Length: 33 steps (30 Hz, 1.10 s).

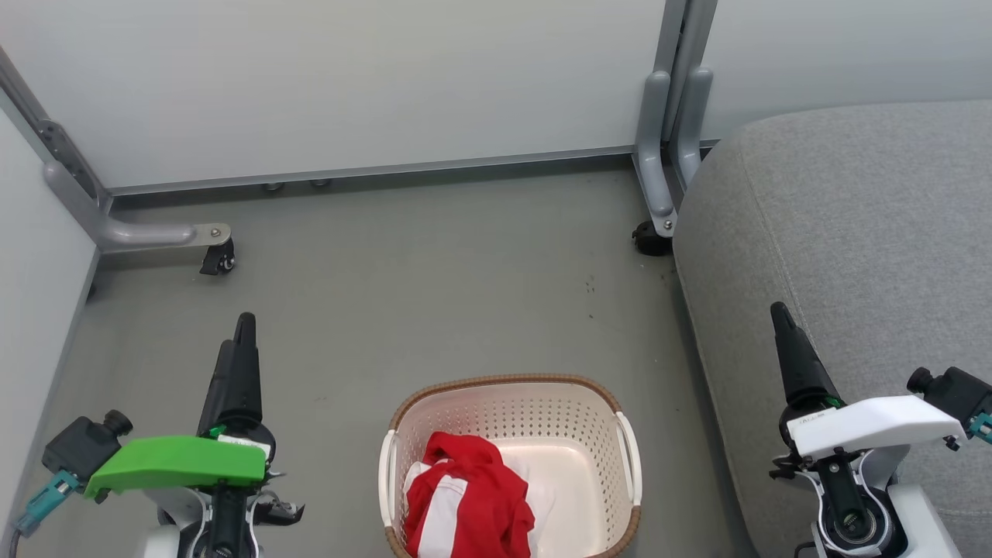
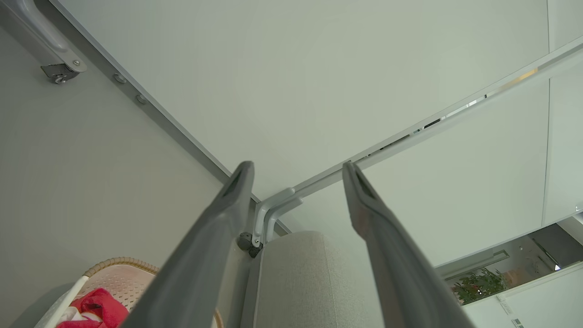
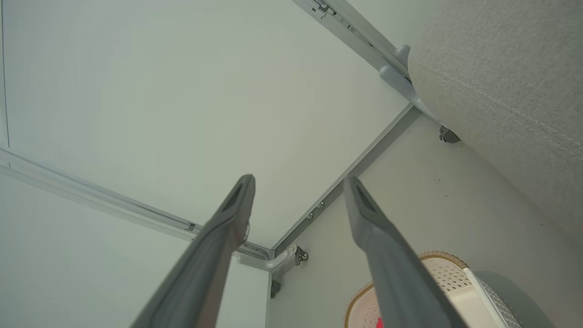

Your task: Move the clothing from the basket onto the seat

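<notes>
While the clothing (image 1: 469,484) lies in the basket (image 1: 504,381): both grippers hang clear of it, nothing held.
clothing: heaped in the basket's left/near part; red fabric w/ white panels showing. Can't tell one garment from another in the heap.
basket: upright on the grey floor (image 1: 434,294), bottom centre of head view, btwn the 2 grippers. Cream perforated walls, brown woven-look rim. Right part of its bottom is bare.
seat (image 1: 852,232): big grey upholstered cushion w/ rounded corner + stitched seam, right side of head view. Near the basket, strip of floor btwn them, not touching.
L gripper (image 1: 236,332): lower left, over bare floor, left of the basket, pointing up-frame. Green cover on the wrist. In its wrist view the dark fingers (image 2: 227,200) stand well apart, gap empty.
R gripper (image 1: 778,310): lower right, over the seat's left edge as seen from the head. White cover on the wrist. Fingers (image 3: 369,218) spread wide in its wrist view, gripping nothing.
backdrop: pale partition panels (image 1: 349,77) on grey metal feet w/ castors (image 1: 219,262). One foot stands just beside the seat's far-left corner.
</notes>
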### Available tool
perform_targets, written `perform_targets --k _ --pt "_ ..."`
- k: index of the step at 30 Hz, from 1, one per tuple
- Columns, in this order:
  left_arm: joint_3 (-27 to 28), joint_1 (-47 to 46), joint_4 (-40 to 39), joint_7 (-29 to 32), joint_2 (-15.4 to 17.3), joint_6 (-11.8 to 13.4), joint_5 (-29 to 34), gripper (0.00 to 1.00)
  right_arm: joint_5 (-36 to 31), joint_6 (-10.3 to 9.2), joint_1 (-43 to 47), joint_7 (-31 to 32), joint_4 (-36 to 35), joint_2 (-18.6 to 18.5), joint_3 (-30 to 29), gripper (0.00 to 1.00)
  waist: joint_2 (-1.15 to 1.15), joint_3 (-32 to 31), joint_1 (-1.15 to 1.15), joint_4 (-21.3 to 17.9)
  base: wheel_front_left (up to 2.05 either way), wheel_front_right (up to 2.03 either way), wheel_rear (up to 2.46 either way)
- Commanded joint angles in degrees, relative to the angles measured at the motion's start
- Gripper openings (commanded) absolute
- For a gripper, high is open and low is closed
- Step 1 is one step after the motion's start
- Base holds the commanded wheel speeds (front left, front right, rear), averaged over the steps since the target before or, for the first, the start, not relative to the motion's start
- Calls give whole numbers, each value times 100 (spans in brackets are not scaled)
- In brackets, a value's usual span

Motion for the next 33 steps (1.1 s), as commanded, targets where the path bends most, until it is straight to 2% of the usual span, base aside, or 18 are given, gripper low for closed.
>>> perform_targets --k 1,17,33 --pt "-45 -200 -117 -64 71 -7 246 100 -265 3 -158 -70 -130 -33 51 100 0 -2 0 -2 0 0 0" --pt "-246 -219 -70 -373 114 -10 1878 100 -1868 3 -181 -379 -165 -118 324 100 0 -6 0 -24 0 0 0" --pt "-388 -209 128 -637 110 -12 2989 100 -3040 3 -203 -640 -13 -101 519 100 0 -14 0 -35 0 0 0"
